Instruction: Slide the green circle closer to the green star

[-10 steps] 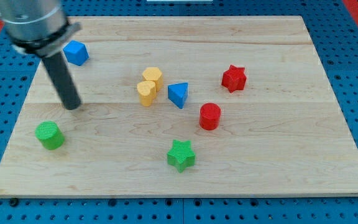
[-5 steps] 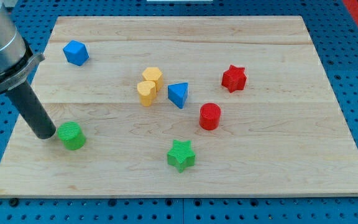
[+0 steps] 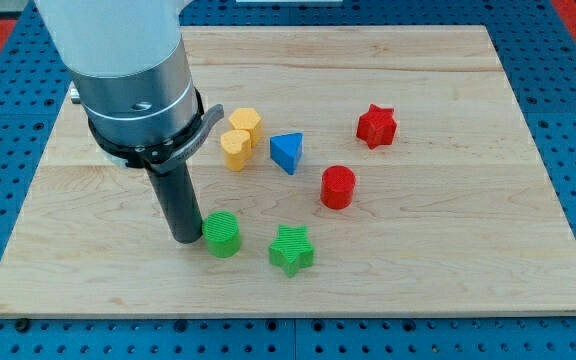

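Since the earlier frame the green circle (image 3: pixel 222 234) has slid right, now near the green star (image 3: pixel 291 249); my tip (image 3: pixel 186 238) touches its left side, arm hiding the blue block

Single raised view, angled down over whole board (image 3: pixel 528 200)

The arm (image 3: pixel 128 70) runs off the view's top and covers part of the desk (image 3: pixel 58 170) behind it.

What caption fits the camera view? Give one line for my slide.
My tip presses the green circle's left side, with the green star just to its right.
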Robot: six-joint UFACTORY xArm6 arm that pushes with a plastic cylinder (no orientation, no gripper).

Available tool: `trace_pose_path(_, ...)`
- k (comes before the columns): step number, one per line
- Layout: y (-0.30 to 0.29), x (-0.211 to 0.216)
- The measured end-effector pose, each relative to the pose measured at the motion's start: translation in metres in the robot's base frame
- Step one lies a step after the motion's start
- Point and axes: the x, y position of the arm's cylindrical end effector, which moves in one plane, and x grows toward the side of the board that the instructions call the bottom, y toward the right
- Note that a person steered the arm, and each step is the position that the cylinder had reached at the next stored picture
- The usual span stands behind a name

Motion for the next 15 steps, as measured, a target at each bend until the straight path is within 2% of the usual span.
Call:
trace_pose_path(3,0.006,-0.012)
trace_pose_path(10,0.056,-0.007)
trace_pose_path(15,0.053,-0.006)
